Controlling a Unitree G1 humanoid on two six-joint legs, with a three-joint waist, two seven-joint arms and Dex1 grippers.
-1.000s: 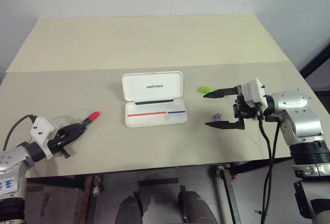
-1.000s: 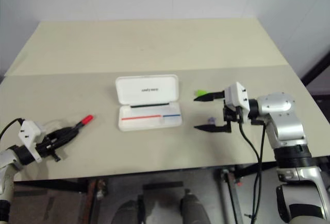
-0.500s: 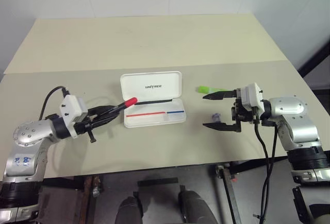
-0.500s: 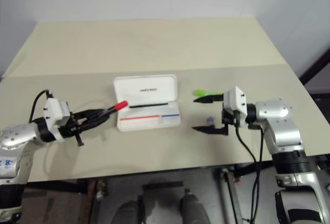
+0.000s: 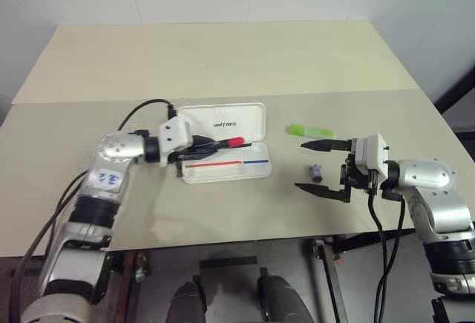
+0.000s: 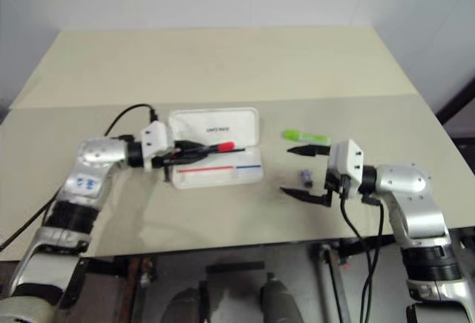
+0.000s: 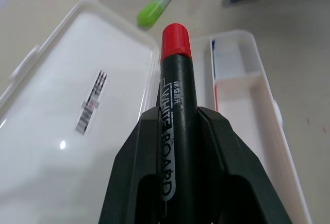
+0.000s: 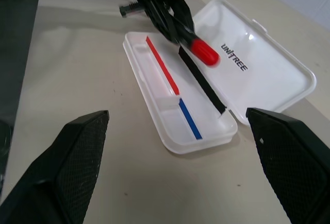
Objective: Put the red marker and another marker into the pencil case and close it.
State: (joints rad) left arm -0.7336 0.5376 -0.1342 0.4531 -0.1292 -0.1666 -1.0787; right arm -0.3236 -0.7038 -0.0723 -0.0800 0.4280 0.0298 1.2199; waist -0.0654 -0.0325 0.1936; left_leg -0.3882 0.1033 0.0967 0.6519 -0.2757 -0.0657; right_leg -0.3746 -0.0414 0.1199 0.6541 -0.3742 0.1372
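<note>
Pencil case, head views: the pencil case [image 5: 223,150] lies open near the middle of the table [image 5: 223,63], lid folded back flat, tray toward the robot with a red and a blue stripe inside.
Left gripper, head views: the left gripper [image 5: 211,145] reaches in from the left over the case, its fingers pinching the red marker [image 5: 226,142], whose red cap hangs above the hinge line.
Right gripper, head views: the right gripper [image 5: 320,166] hovers right of the case, jaws spread wide and holding nothing.
Other things, head views: the green highlighter [image 5: 310,130] lies on the table just beyond the right gripper's far finger; a small dark stubby object [image 5: 315,170] sits between the two fingers.
Left wrist view: both black fingers [image 7: 139,172] clamp the marker's black barrel, cap pointing over the case's hinge; highlighter and dark object lie beyond the case.
Right wrist view: fingers [image 8: 77,147] stand far apart, framing the open case; the left gripper holds the marker above the tray's far end.
</note>
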